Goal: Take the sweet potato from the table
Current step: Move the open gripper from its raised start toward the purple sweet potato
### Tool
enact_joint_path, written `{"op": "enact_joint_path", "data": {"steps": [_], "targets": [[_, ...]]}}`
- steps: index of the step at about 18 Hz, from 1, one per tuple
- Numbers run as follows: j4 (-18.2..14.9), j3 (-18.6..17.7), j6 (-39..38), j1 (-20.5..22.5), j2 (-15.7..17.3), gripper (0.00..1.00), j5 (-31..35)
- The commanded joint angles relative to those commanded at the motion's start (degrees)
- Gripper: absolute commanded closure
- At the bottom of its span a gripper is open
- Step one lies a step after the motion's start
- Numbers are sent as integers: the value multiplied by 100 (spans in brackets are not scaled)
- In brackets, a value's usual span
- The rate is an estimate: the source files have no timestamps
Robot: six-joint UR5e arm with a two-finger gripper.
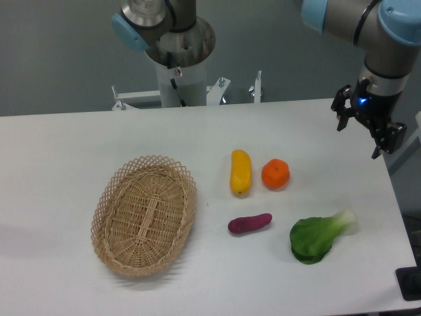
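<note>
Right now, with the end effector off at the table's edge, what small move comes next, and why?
Probably swing the end effector across to above the sweet potato. It hangs far off beside the table edge, holding nothing, while the tuber lies untouched between the yellow vegetable and the leafy green.

Silver-grey arm (342,16), pale blue joint caps, black pincer (368,128), small blue light

Purple sweet potato (249,224), white table (59,151)

One sweet potato (249,224), one yellow vegetable (240,172), one orange (275,174), one leafy green (318,236), one basket (105,201).
</note>
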Motion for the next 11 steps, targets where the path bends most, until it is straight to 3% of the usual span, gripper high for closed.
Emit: {"op": "enact_joint_path", "data": {"steps": [8, 11], "targets": [[9, -97, -44, -44, -44, 0, 18], [122, -105, -438, -280, -158, 0, 35]]}}
